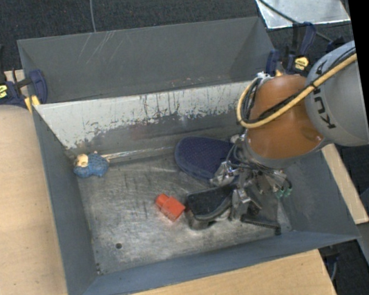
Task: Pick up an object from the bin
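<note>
Gripper: low in the right half of the bin, beneath the orange wrist cover; lost among dark parts, so cannot tell how wide it stands or whether anything is gripped.
Black thing: just left of the gripper, touching or nearly so; dark, slightly glossy, long and lumpy, lying flat on the floor near the front wall.
Dark angular piece: just below the gripper, toward the front right corner; loose thing or robot part, cannot tell.
Red block: small, orange-red, boxy; close beside the black thing's left end.
Blue pouch: dark blue, oval, finely textured; behind the black thing, right edge hidden by the wrist.
Small toy: pale blue with a yellow bit; far left at the foot of the back wall, well apart.
Bin: grey metal, scuffed floor.
</note>
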Robot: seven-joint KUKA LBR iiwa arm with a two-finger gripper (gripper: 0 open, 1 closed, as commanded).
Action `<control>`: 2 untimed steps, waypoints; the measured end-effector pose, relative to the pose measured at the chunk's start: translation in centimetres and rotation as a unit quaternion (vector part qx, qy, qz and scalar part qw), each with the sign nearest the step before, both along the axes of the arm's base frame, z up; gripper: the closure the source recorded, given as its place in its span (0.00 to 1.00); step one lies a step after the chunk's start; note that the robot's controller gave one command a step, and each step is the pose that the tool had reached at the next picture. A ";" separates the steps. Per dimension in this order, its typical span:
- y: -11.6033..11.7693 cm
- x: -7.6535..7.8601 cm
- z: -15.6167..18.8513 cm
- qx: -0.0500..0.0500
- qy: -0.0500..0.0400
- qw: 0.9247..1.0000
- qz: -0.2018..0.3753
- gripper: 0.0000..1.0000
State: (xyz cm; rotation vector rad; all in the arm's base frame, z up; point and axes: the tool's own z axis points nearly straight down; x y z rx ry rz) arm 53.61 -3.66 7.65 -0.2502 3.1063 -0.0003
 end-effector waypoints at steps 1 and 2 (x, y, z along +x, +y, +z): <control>-0.9 3.3 11.7 -0.004 0.009 0.991 0.137 1.00; -0.5 5.9 6.1 -0.003 0.014 0.978 0.208 1.00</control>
